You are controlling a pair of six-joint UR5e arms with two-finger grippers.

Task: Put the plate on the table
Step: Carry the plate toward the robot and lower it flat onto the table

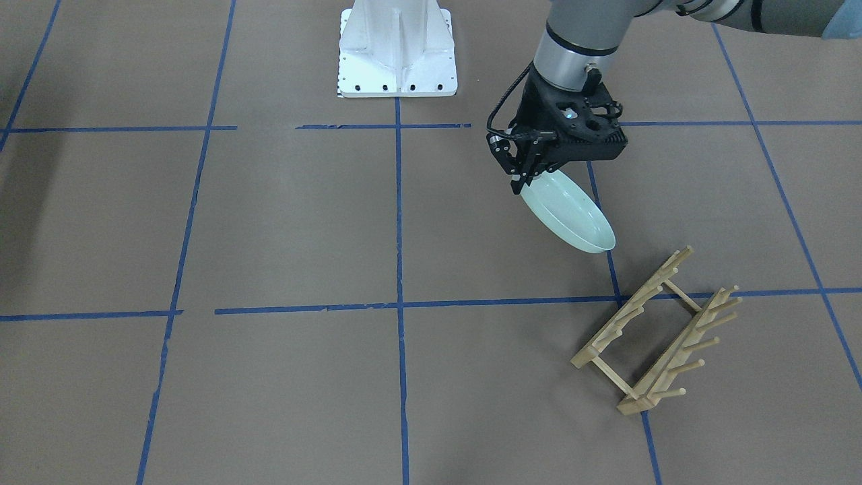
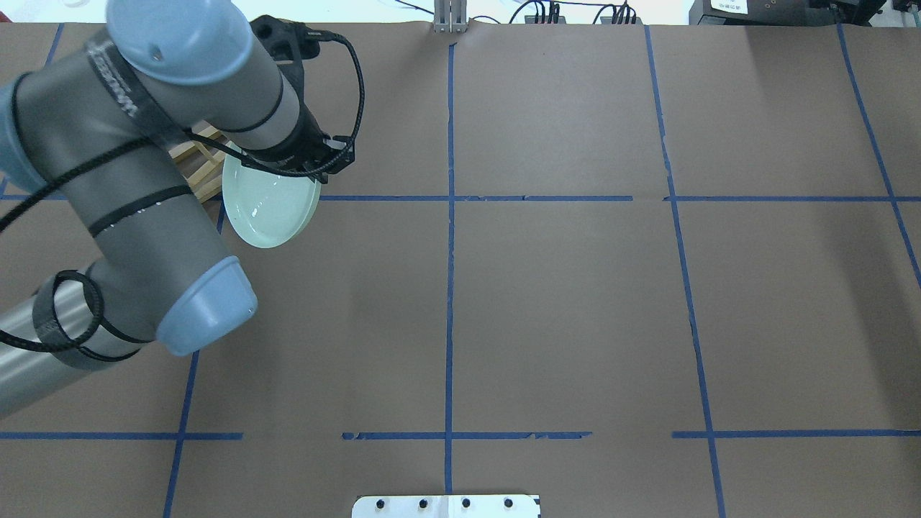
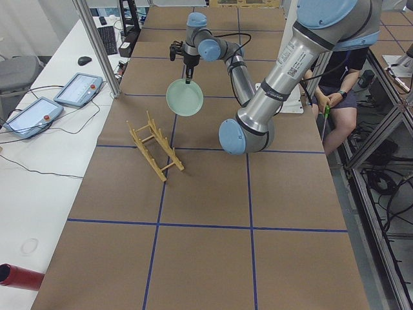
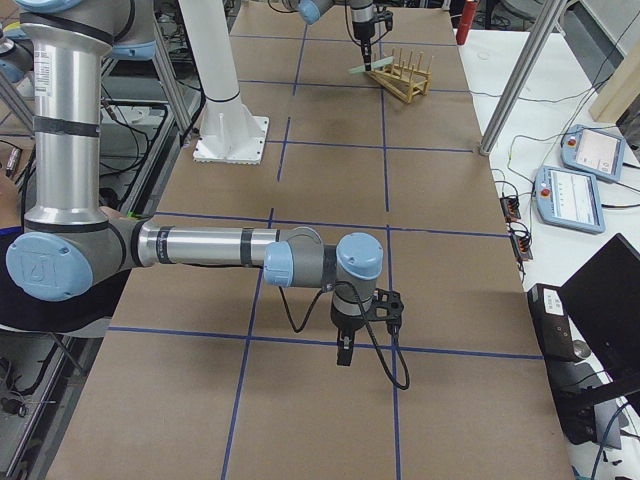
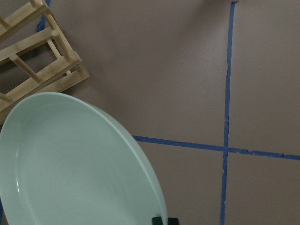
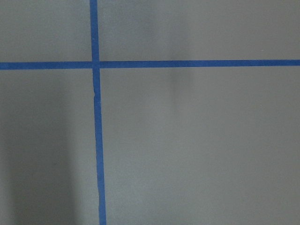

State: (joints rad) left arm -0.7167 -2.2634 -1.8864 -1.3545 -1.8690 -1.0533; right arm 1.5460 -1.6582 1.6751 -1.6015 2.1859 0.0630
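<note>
One plate (image 1: 569, 212) hangs tilted above the table (image 1: 303, 222), pinched at its rim by the left gripper (image 1: 528, 178), clear of the rack (image 1: 656, 330). Looks like the carry step. Next: level, lower, release. Right gripper (image 4: 345, 350) fingers: can't tell.

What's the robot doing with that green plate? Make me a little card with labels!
plate: pale green, tilted, held up off the table
left pincer: shut on the plate's rim
wooden rack: on the table beside the plate, nothing in it
right pincer: far from the plate, over bare table; open or shut, cannot tell
job so far: plate not yet set down
</note>
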